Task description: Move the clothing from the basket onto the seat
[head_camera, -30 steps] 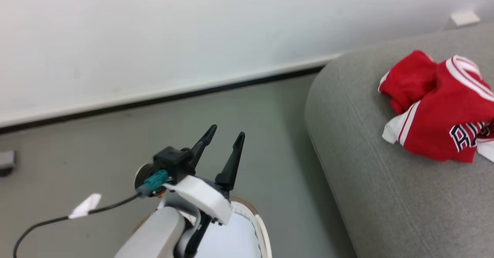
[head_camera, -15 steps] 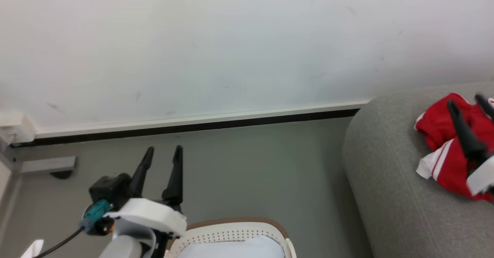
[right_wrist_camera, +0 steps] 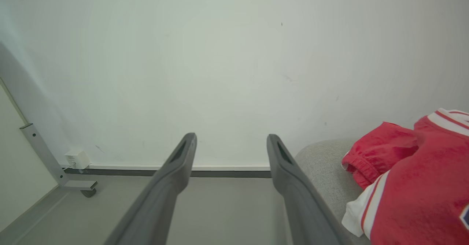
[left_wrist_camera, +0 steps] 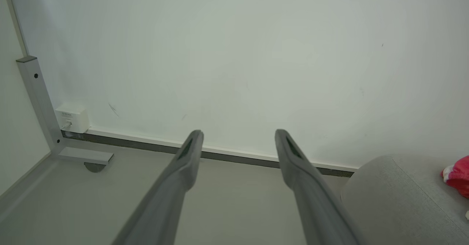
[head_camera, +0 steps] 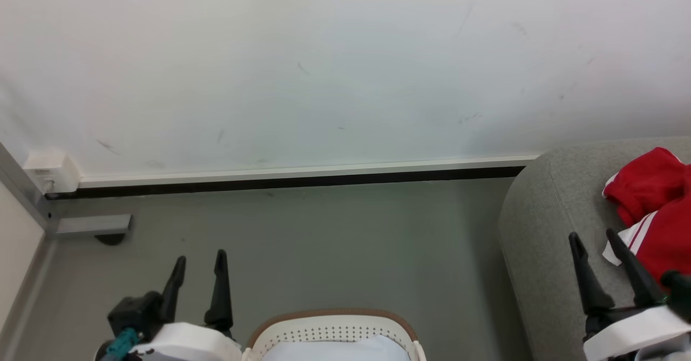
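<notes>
Red clothing [head_camera: 653, 210] with white trim lies crumpled on the grey seat [head_camera: 540, 231] at the right edge of the head view; the right wrist view shows the clothing [right_wrist_camera: 410, 186] close by on the seat [right_wrist_camera: 322, 164]. The white perforated basket [head_camera: 329, 329] with a brown rim sits at the bottom centre, showing pale lining and no red fabric. My left gripper [head_camera: 198, 258] stands open and empty left of the basket, its fingers [left_wrist_camera: 187, 157] spread before the wall. Over the seat's edge my right gripper [head_camera: 594, 239] is open, just left of the clothing.
A white wall with a dark skirting strip [head_camera: 280, 180] runs across the back above the grey floor [head_camera: 324, 242]. A white socket box [head_camera: 48, 172] and a grey metal frame foot [head_camera: 92, 225] stand at the far left.
The head camera has swung left and the whole picture has shifted. The right gripper has come into view at the lower right beside the clothing; the left gripper sits lower.
</notes>
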Available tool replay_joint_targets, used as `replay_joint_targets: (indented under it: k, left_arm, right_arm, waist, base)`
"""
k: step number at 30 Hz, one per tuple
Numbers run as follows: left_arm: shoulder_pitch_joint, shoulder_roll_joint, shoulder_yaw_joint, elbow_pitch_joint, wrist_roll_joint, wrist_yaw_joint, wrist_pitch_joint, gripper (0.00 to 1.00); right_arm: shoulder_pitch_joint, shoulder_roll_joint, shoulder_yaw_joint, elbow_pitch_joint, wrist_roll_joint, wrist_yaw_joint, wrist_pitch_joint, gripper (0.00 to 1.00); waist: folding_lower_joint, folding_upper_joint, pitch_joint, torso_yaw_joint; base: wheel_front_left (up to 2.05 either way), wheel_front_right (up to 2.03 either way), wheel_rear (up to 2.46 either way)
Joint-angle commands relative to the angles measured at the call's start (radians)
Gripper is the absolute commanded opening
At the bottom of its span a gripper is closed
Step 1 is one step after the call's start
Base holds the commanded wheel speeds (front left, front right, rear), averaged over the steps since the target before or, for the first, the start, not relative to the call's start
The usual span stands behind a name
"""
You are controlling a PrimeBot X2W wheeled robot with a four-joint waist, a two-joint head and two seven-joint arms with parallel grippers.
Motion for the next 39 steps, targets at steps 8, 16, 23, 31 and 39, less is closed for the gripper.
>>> replay_joint_targets:
  k: [8, 16, 23, 31, 39]
  left_arm:
    - [0.055, -0.067, 0.092, 0.007, 0.105, -0.044, 0.0, 1.0]
    - [0.044, -0.099, 0.143, 0.026, 0.162, -0.087, 0.0, 1.0]
    - [0.043, -0.118, 0.17, 0.037, 0.19, -0.111, 0.0, 1.0]
    - [0.049, -0.125, 0.196, 0.033, 0.2, -0.124, 0.0, 1.0]
    - [0.063, -0.134, 0.196, 0.065, 0.179, -0.132, 0.003, 0.0]
  right_arm:
    - [0.108, 0.121, -0.118, -0.099, -0.209, -0.002, -0.003, 1.0]
    - [0.107, 0.161, -0.15, -0.133, -0.26, -0.002, -0.003, 1.0]
    - [0.096, 0.163, -0.159, -0.135, -0.258, -0.002, -0.003, 1.0]
    - [0.099, 0.166, -0.152, -0.126, -0.251, -0.002, -0.003, 1.0]
    - [0.118, 0.175, -0.14, -0.099, -0.249, 0.0, 0.003, 0.0]
  waist:
    - [0.0001, 0.0, 0.001, -0.008]
    - [0.0001, 0.0, 0.005, -0.011]
    - [0.0001, 0.0, 0.007, -0.01]
    - [0.0001, 0.0, 0.007, -0.012]
    - [0.0001, 0.0, 0.007, -0.014]
  base:
    - [0.0, 0.0, 0.0]
    - [0.0, 0.0, 0.0]
    - [0.0, 0.0, 0.0]
    - [0.0, 0.0, 0.0]
    - [0.0, 0.0, 0.0]
